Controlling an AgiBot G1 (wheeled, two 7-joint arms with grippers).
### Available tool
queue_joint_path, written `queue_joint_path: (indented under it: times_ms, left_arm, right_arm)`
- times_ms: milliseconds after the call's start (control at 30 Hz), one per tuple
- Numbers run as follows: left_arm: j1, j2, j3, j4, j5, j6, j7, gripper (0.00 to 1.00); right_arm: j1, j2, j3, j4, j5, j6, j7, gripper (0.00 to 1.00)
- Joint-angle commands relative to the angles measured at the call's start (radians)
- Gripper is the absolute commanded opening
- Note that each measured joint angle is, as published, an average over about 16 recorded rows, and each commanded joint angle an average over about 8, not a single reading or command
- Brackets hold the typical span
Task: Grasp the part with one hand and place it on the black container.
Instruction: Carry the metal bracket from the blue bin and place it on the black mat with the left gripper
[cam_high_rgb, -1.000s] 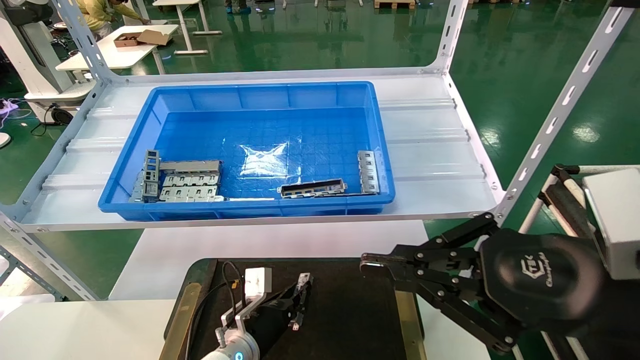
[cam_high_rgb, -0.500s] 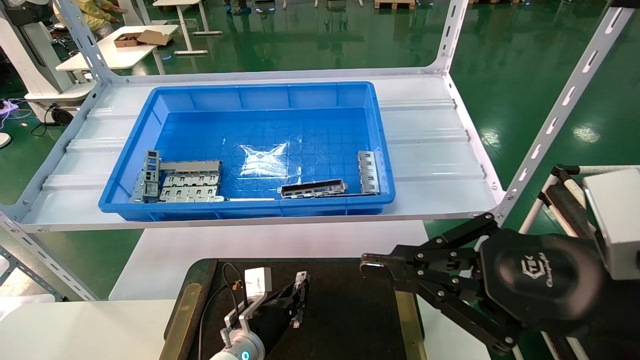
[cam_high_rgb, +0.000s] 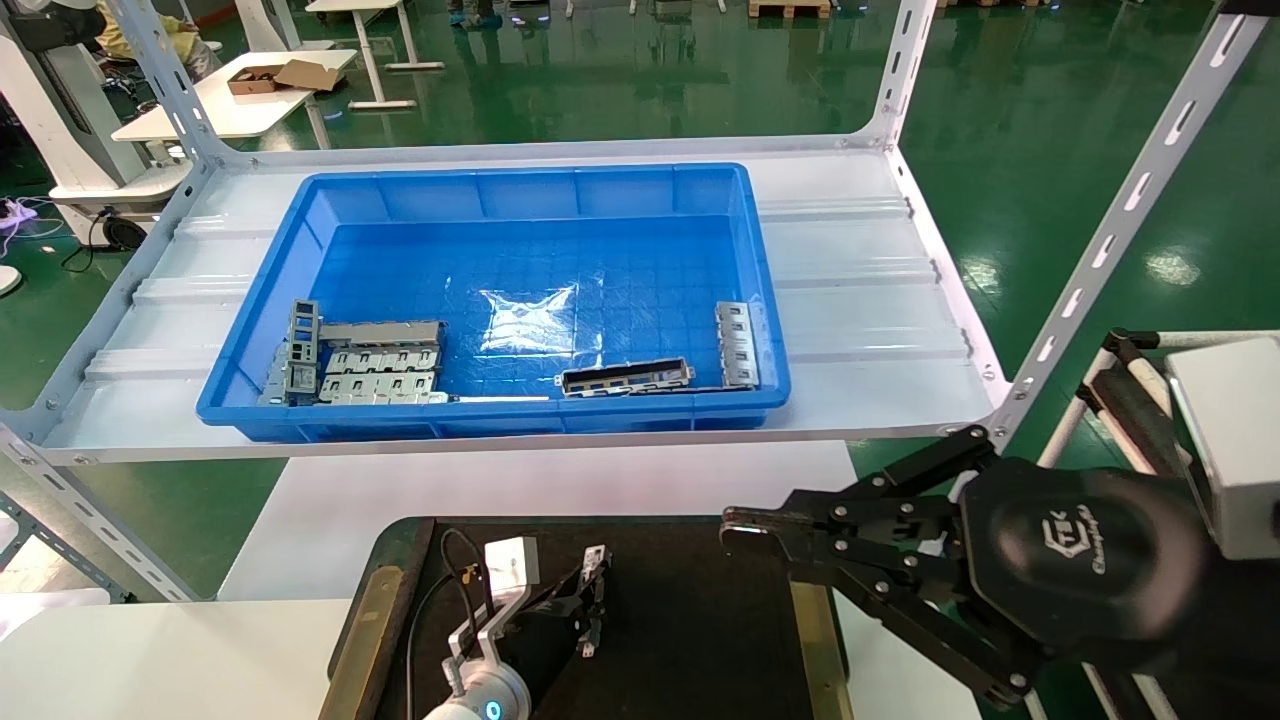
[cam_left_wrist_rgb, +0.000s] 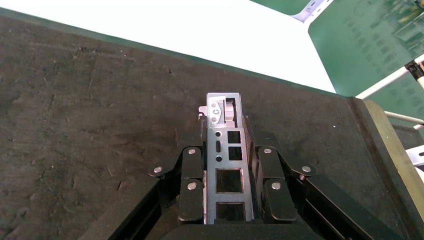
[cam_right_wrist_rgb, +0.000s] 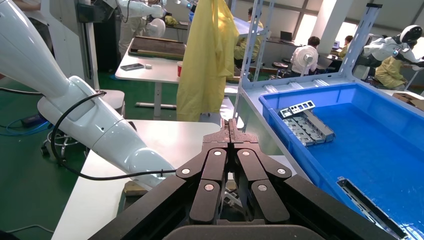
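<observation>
Left gripper (cam_left_wrist_rgb: 231, 187) pinching the part (cam_left_wrist_rgb: 226, 160) over the black container (cam_left_wrist_rgb: 85, 125), part's lower end hiding inside gripper, right gripper (cam_right_wrist_rgb: 230, 131) pressed together, idling beside the container.

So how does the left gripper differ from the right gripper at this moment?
The left gripper is shut on the part, a ladder-like metal strip; the right gripper is shut on nothing. The left gripper is low over the black container; the right gripper hangs at the container's right edge. Both have black linkage fingers.
</observation>
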Motion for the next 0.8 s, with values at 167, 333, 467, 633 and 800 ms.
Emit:
queue_joint_path:
  times_ms: [167, 333, 467, 633, 800]
  left_arm:
    - [-0.011, 0.000, 0.060, 0.004, -0.041, -0.029, -0.015, 0.26]
    - [-0.018, -0.001, 0.102, 0.005, -0.073, -0.050, -0.023, 0.87]
    - [-0.024, -0.002, 0.132, 0.005, -0.099, -0.069, -0.028, 1.00]
    - [-0.036, -0.002, 0.164, 0.001, -0.136, -0.085, -0.036, 1.00]
    - [-0.055, -0.009, 0.195, -0.008, -0.160, -0.087, -0.032, 1.00]
  right_arm:
    - [0.000, 0.000, 0.000, 0.000, 0.000, 0.000, 0.000, 0.61]
    - [0.000, 0.000, 0.000, 0.000, 0.000, 0.000, 0.000, 1.00]
    - [0.000, 0.000, 0.000, 0.000, 0.000, 0.000, 0.000, 1.00]
    - [0.000, 0.000, -0.001, 0.000, 0.000, 0.000, 0.000, 1.00]
    - [0.000, 0.000, -0.001, 0.000, 0.001, 0.000, 0.000, 1.00]
